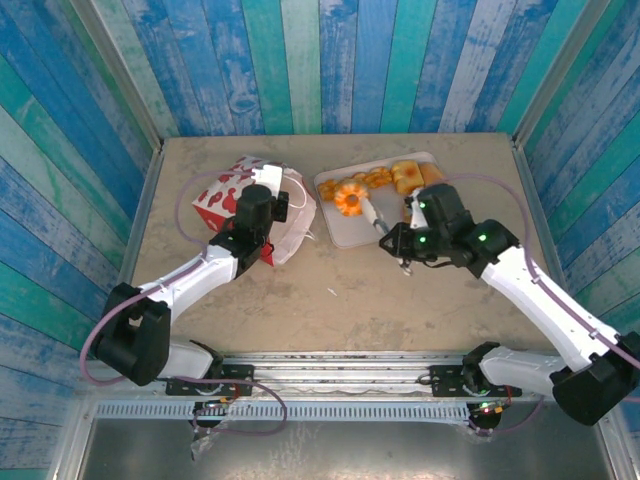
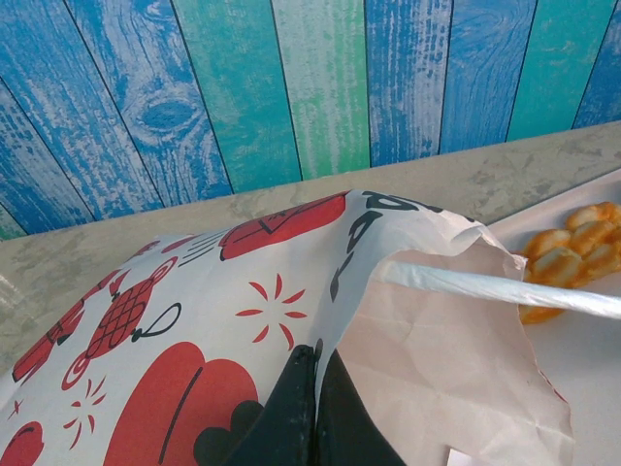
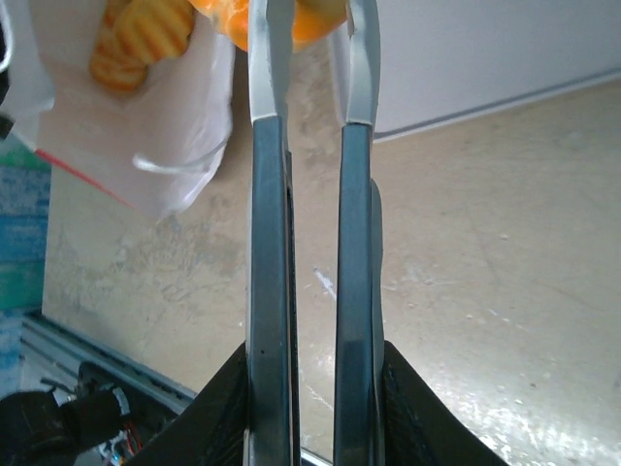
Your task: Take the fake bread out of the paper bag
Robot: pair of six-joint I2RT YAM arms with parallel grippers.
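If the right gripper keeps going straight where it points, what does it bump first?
Probably the white tray or the rolls on it: the tongs held by the right gripper reach ahead, the orange roll in their tips. Actual touch is hard to judge.

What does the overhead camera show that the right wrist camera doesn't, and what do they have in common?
Overhead adds: both arms, the left arm reaching onto the whole paper bag, and rolls on the white tray. Right wrist adds: a close look at the tongs squeezed in the right tool. Shared: the tongs' tips around an orange round bread, plus tabletop.
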